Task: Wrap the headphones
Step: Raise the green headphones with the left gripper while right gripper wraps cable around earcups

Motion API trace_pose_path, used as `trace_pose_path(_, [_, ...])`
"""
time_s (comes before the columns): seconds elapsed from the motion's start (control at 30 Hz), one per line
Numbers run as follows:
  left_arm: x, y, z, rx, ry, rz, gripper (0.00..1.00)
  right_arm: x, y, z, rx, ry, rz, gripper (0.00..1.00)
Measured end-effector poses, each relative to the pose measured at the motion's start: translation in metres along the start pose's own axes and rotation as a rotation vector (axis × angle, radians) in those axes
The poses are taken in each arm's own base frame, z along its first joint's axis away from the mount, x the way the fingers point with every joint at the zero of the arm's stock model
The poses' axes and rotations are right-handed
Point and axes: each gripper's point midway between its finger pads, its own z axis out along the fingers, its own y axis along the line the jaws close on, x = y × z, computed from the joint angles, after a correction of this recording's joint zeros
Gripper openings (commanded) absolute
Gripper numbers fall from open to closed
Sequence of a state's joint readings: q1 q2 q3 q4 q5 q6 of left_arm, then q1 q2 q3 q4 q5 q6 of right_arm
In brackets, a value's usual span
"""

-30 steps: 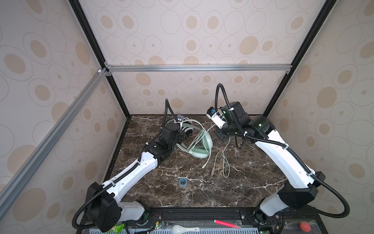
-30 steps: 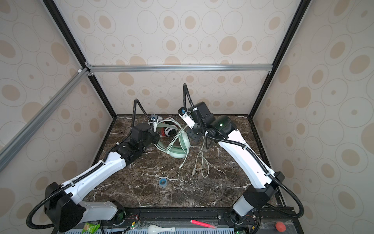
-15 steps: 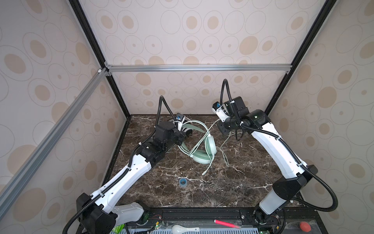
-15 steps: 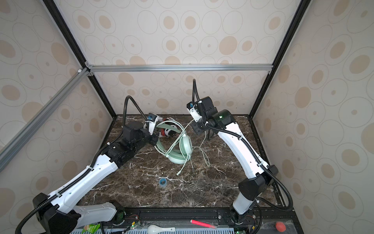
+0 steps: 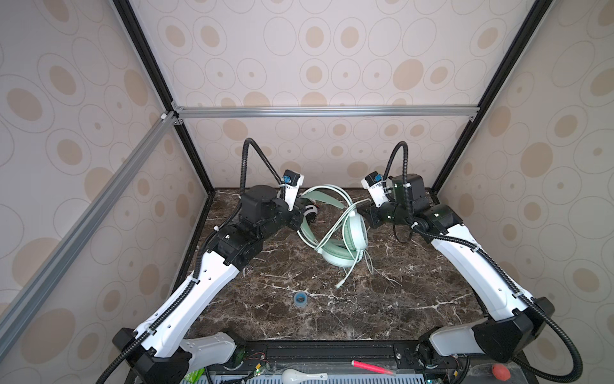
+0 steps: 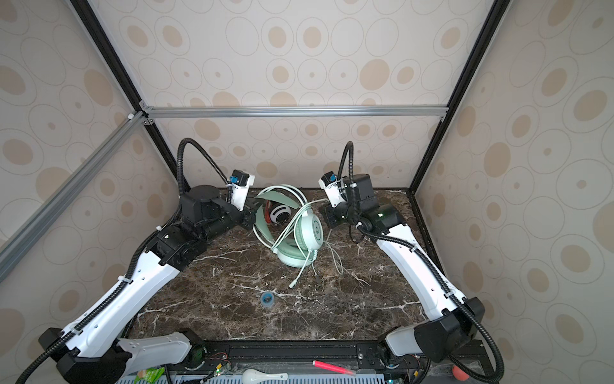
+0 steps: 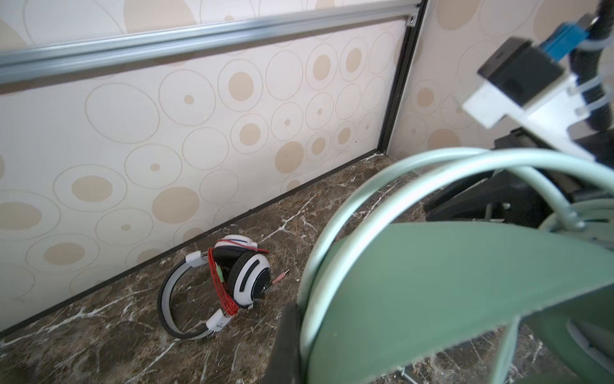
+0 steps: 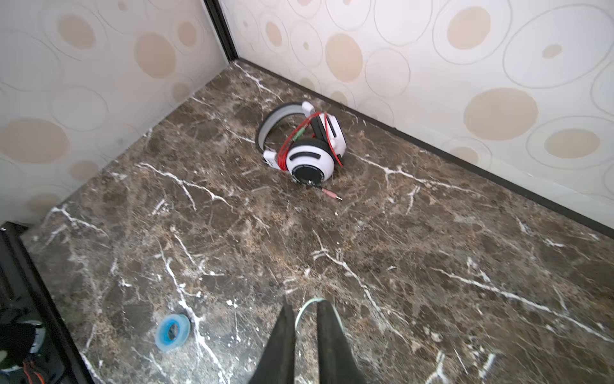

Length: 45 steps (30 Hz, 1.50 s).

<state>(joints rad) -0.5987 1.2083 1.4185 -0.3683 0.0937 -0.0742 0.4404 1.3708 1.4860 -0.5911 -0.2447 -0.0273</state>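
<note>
The mint-green headphones point(image 5: 354, 229) point(image 6: 310, 229) hang tilted above mid-table. My left gripper point(image 5: 300, 214) is shut on their headband point(image 7: 448, 282), and one dark finger point(image 7: 287, 335) shows against its edge. My right gripper point(image 5: 361, 211) point(image 8: 304, 307) sits just right of the upper ear cup. Its jaws stand slightly apart, with the pale cord point(image 8: 300, 314) looped between them and over one tip. Loose cord point(image 5: 347, 276) trails down onto the table. The white-and-black headphones point(image 5: 310, 211) point(image 8: 309, 159), red cord wound round them, lie by the back wall.
A blue tape roll point(image 5: 300, 298) point(image 8: 172, 332) lies on the marble table point(image 5: 415, 299) toward the front. A red pen point(image 5: 368, 366) and a white spoon point(image 5: 302, 375) rest on the front rail. Patterned walls close in the back and both sides.
The mint headphones have swung round, with their ear cups now further right and the loose cord drawn in closer. My right jaws have parted slightly. The left grip on the headband is unchanged.
</note>
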Motion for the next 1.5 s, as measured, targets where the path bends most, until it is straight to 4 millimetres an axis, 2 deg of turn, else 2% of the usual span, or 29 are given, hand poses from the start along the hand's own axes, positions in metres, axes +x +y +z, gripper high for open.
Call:
trace_pose_path(0.1, [-0.026,-0.006,-0.004,0.033,-0.052,-0.017,0.0,-0.006,0.003,-0.001,-0.029,-0.064,0.011,0.16])
trace_pose_path(0.2, [-0.043,-0.011,-0.006,0.065,-0.088,-0.033,0.0,-0.007,0.004,0.002,-0.055,-0.115,0.023,0.18])
trace_pose_path(0.6, [-0.092,-0.027,0.001,0.167,-0.17,-0.111,0.0,-0.008,0.007,0.029,-0.147,-0.261,0.14,0.18])
trace_pose_path(0.7, [-0.104,-0.028,-0.003,0.176,-0.198,-0.129,0.0,-0.002,0.005,0.041,-0.163,-0.268,0.169,0.18])
trace_pose_path(0.8, [-0.116,-0.028,-0.009,0.183,-0.226,-0.148,0.0,0.012,0.005,0.052,-0.176,-0.259,0.201,0.18])
trace_pose_path(0.93, [-0.127,-0.028,-0.013,0.188,-0.255,-0.168,0.0,0.025,0.004,0.064,-0.194,-0.245,0.234,0.18])
trace_pose_path(1.23, [-0.134,-0.027,-0.012,0.192,-0.283,-0.213,0.0,0.044,0.004,0.084,-0.225,-0.228,0.288,0.17])
trace_pose_path(1.5, [-0.149,-0.018,-0.017,0.148,-0.346,-0.258,0.0,0.062,0.006,0.091,-0.247,-0.196,0.327,0.17])
